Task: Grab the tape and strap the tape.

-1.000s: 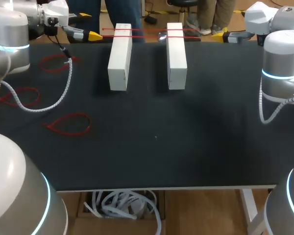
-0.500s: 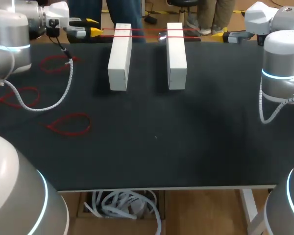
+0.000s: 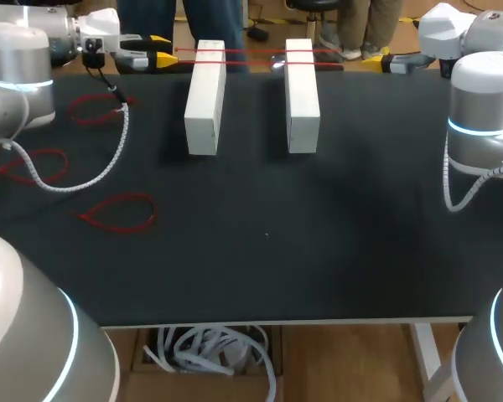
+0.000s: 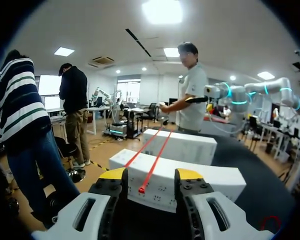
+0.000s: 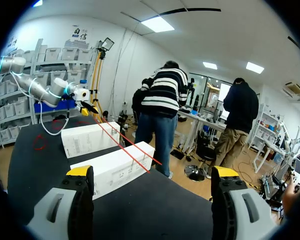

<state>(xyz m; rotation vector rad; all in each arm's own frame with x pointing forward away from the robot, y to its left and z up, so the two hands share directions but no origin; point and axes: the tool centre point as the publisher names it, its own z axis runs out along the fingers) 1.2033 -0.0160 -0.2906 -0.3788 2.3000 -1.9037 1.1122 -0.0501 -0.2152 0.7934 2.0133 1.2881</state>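
- Left gripper (image 3: 161,50) (image 4: 151,175) sits at the table's (image 3: 277,234) far edge, near the far-left corner. Its fingers are partly spread.
- Two red straps run along the far edge, across the far ends of both white blocks. The blunt head end of one strap sits between the left fingers, and no contact with either finger is visible.
- Left block (image 3: 205,96) and right block (image 3: 302,96) lie parallel, side by side, with a gap between them.
- Right gripper (image 3: 387,59) (image 5: 152,172) is near the far-right corner, spread wide and holding nothing. The straps' other ends stop short of it.
- Three loose red loops (image 3: 117,211) lie along the left edge, with the left arm's white coiled cable (image 3: 109,159) draped among them.
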